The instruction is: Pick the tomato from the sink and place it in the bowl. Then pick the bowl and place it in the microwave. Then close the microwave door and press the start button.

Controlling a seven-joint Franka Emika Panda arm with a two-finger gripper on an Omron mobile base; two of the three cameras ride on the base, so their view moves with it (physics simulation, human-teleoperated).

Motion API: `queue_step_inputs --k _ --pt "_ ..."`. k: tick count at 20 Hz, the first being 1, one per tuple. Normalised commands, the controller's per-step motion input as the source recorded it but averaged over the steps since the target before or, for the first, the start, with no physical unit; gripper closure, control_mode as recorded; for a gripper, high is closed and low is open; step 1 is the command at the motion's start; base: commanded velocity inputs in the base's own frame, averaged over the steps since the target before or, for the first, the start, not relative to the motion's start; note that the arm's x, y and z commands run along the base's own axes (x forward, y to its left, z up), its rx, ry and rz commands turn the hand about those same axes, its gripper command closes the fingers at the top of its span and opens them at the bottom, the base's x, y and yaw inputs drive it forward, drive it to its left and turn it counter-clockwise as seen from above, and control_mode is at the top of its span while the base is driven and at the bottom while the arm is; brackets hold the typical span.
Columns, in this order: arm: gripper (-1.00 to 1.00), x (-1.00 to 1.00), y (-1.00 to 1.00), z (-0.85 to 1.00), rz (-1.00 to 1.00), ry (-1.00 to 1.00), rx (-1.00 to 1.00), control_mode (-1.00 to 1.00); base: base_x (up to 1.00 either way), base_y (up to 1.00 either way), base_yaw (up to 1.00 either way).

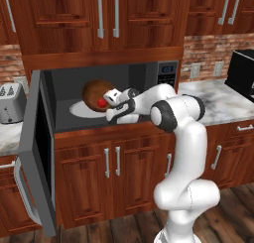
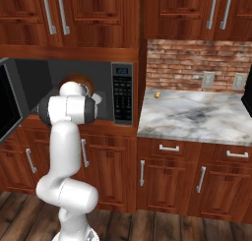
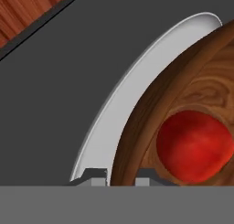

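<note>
Tomato [image 3: 195,147] already in bowl [image 1: 95,94], bowl inside microwave [image 1: 99,95] over turntable [image 3: 123,99], jaws gripping bowl rim; release, door [image 1: 37,152] closing, start press left.

dark brown wooden bowl [image 3: 192,86] cut by hand view's right edge, round red tomato [image 3: 195,145] clipped there too, bowl [image 2: 83,82] mostly behind arm in right base view, small yellowish bench item [image 2: 157,94] too small to identify
</note>
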Motion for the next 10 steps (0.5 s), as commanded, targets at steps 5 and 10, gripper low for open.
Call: queue_step_inputs --k 5,10 --pt "-1.0 0.0 0.01 0.23 0.0 -0.05 0.0 -1.0 0.0 0.0 0.0" --pt "-1.0 0.0 0.0 0.26 0.0 -0.06 0.0 -1.0 0.0 0.0 0.0"
